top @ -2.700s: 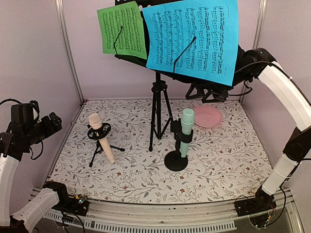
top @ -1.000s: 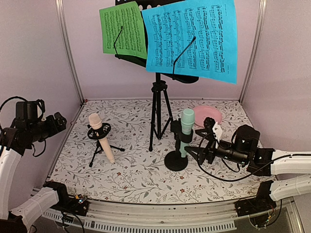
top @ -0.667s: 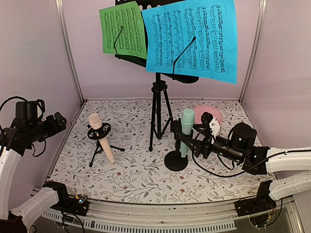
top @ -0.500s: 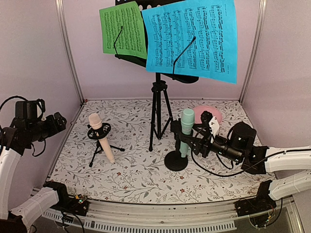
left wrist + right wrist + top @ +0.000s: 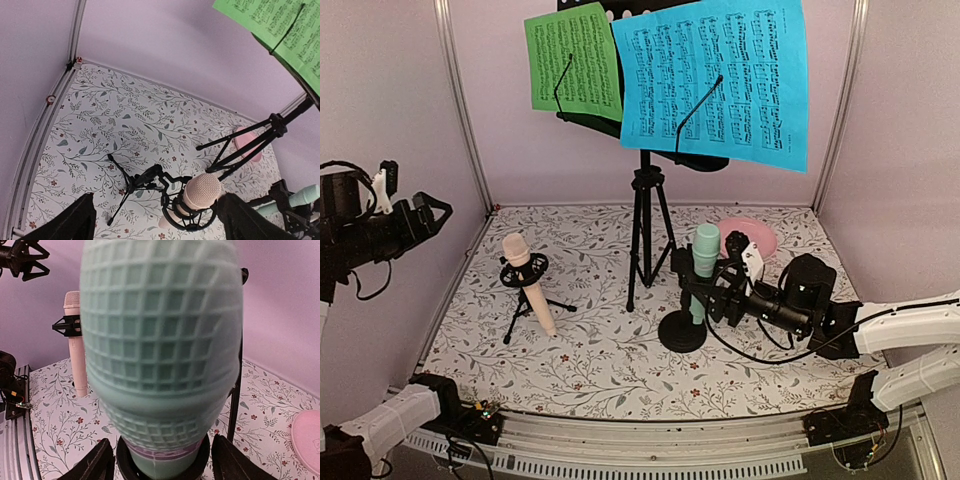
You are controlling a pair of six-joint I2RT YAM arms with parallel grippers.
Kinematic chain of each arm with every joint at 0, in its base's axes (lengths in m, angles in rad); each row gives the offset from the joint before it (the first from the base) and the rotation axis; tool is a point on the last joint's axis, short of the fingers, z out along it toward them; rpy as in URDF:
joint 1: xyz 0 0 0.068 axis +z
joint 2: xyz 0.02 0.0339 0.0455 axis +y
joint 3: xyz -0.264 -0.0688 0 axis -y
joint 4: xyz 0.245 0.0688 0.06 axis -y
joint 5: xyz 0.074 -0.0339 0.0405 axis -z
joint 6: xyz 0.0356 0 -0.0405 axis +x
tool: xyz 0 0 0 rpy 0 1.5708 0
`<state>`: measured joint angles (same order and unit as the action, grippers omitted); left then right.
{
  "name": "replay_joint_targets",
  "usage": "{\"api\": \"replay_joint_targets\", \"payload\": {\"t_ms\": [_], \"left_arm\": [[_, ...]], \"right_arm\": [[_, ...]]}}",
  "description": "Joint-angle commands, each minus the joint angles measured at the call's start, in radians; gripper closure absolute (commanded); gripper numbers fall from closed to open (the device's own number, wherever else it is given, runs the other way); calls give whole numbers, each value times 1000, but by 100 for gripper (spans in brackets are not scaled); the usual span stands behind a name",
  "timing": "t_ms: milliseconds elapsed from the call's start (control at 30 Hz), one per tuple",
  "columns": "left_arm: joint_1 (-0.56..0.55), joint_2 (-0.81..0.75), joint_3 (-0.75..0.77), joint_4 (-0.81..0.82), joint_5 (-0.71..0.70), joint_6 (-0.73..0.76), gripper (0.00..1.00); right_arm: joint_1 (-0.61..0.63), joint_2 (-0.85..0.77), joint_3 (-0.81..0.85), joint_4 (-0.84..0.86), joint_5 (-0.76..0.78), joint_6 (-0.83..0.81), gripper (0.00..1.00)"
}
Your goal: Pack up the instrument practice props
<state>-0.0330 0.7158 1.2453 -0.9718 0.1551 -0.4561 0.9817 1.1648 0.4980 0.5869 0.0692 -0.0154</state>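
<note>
The black music stand (image 5: 642,225) stands at the centre back and holds a green page (image 5: 572,60) and a blue page (image 5: 715,75). The mint microphone (image 5: 704,262) stands upright in a round-based black holder (image 5: 682,331). My right gripper (image 5: 708,288) is open, with its fingers on either side of the mint microphone (image 5: 160,340) and not pressed on it. The beige microphone (image 5: 528,282) sits tilted in a small black tripod holder (image 5: 524,270). My left gripper (image 5: 432,212) is open and empty, high at the left, above the beige microphone (image 5: 202,191).
A round pink plate (image 5: 754,238) lies on the floral mat behind my right arm. The stand's tripod legs (image 5: 235,390) are just behind the mint microphone. Pale walls and metal posts close in the left, back and right.
My right gripper has come down from the music stand and slid left until its open fingers flank the mint microphone. My left gripper has risen and turned to point over the beige microphone.
</note>
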Motion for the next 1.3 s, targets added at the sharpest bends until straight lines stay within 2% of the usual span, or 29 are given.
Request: {"api": "replay_joint_targets", "payload": {"t_ms": [0,133,367,567,767,1000,1100,1267], "left_arm": [[-11,63,80,-15,147,32,3],[-14,101,134,0,196,37,1],[-31,124,136,60,263,24,1],[-108,146,114,129,318,36,1],[-287,192,88,201,290,70,1],[-551,275,50,325,191,116,1],[-662,300,2,431,196,184,1],[-772,317,-96,571,189,304,3]], "right_arm": [[9,29,22,57,10,59,31],[9,46,27,73,49,57,31],[8,45,32,92,54,41,45],[8,6,29,40,1,-35,53],[-9,-66,19,-33,-186,-39,61],[-57,-115,3,-53,-400,54,62],[-83,-124,8,-80,-516,66,62],[-104,-132,7,-127,-657,28,62]]}}
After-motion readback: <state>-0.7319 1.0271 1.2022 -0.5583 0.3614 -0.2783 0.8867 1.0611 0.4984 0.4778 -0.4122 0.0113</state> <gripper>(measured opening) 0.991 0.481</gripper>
